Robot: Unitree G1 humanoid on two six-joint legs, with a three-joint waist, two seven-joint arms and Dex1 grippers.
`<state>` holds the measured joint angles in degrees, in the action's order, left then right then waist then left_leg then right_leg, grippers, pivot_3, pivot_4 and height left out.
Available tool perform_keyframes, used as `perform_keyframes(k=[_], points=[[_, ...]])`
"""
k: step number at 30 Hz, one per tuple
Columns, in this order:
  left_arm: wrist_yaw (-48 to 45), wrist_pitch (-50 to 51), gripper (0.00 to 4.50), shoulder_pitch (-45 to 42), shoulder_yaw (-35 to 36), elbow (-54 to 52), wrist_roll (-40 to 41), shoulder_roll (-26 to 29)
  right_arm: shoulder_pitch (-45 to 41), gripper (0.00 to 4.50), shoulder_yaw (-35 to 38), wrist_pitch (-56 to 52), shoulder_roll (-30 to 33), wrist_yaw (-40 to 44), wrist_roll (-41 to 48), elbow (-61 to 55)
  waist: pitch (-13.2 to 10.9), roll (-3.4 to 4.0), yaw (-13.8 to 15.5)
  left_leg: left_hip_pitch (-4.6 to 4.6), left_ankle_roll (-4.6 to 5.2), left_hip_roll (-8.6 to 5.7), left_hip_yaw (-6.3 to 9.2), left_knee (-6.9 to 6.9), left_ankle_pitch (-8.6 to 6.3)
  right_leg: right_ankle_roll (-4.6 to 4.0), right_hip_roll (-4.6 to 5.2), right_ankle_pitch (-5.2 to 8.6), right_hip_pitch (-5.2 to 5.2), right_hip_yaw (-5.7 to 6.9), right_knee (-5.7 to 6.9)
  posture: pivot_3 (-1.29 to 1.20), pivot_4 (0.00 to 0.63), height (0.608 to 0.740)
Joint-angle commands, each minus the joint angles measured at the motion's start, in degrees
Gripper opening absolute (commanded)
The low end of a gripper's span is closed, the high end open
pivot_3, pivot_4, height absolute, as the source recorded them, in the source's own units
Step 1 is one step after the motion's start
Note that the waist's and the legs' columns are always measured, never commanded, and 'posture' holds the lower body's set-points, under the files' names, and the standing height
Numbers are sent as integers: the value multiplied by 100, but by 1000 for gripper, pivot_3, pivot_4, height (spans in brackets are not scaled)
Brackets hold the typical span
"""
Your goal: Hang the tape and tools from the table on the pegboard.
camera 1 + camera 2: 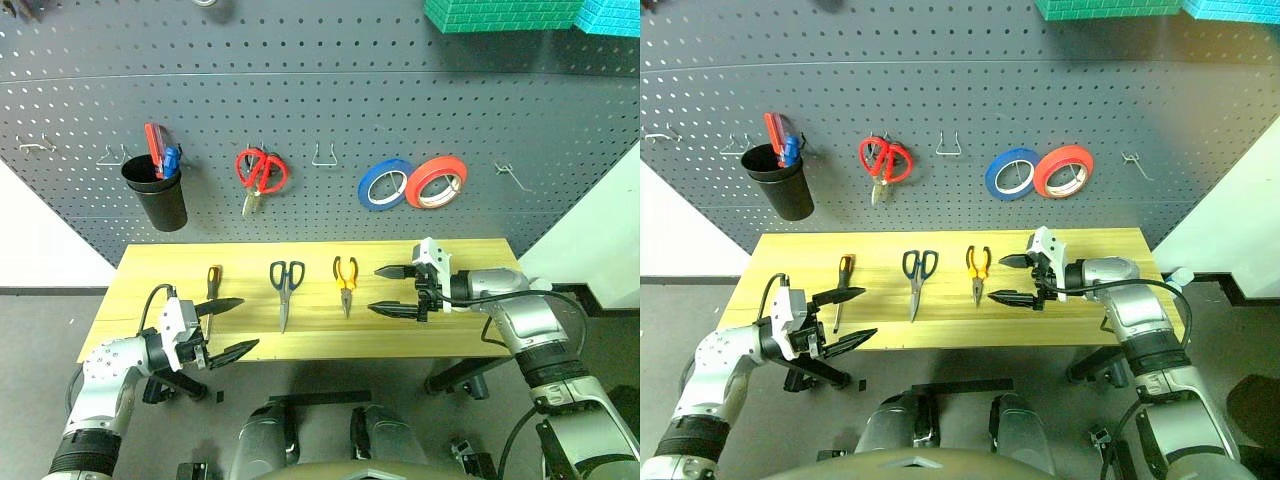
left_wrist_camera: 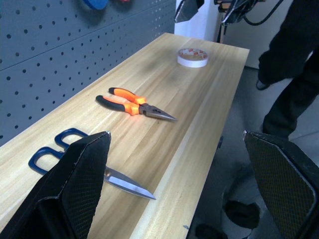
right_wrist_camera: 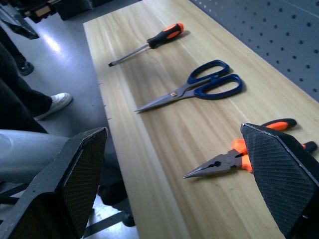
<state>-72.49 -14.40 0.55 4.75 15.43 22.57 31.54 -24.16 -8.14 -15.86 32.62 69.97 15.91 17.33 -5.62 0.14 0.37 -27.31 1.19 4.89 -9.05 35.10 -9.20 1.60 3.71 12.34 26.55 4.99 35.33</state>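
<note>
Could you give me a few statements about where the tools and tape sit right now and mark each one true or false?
1. The pliers lie on the table. True.
2. The left hand is shut on the screwdriver. False: it is open and empty, and the screwdriver lies on the table.
3. The blue roll and the red roll hang on the pegboard. True.
4. The dark-handled scissors hang on a hook. False: they lie on the table between the screwdriver and the pliers.
5. The right hand is open. True.
</note>
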Motion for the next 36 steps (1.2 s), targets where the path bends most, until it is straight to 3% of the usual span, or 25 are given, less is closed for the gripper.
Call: perform_keyframes(k=[1, 17, 27, 36], points=[[5, -58, 4472, -74, 90, -75, 74, 40, -140, 4500, 128, 113, 28, -11, -4, -18, 0, 0, 0, 0, 0, 0, 0, 0, 0, 0, 0, 0, 0, 0, 0, 8, 101, 730], [165, -64, 4472, -273, 223, 52, 152, 5, -463, 4500, 148, 450, -3, -129, -215, 516, 3, -1, -14, 1, 1, 0, 0, 7, 0, 1, -1, -1, -4, 1, 8, -7, 87, 730], [307, 11, 4472, 69, 775, -99, 341, 363, -589, 4500, 171, 386, 152, 58, -185, 631, -85, -1, 12, 13, 1, 1, 1, 7, 0, 0, 2, 0, -11, 0, 11, 70, 169, 730], [343, -3, 4472, 388, 909, -275, 401, 308, -661, 4500, 149, 246, 185, 203, -165, 625, -205, 0, 43, 15, 2, 0, 1, 7, 0, 0, 8, 1, -12, -1, 12, 98, 170, 730]])
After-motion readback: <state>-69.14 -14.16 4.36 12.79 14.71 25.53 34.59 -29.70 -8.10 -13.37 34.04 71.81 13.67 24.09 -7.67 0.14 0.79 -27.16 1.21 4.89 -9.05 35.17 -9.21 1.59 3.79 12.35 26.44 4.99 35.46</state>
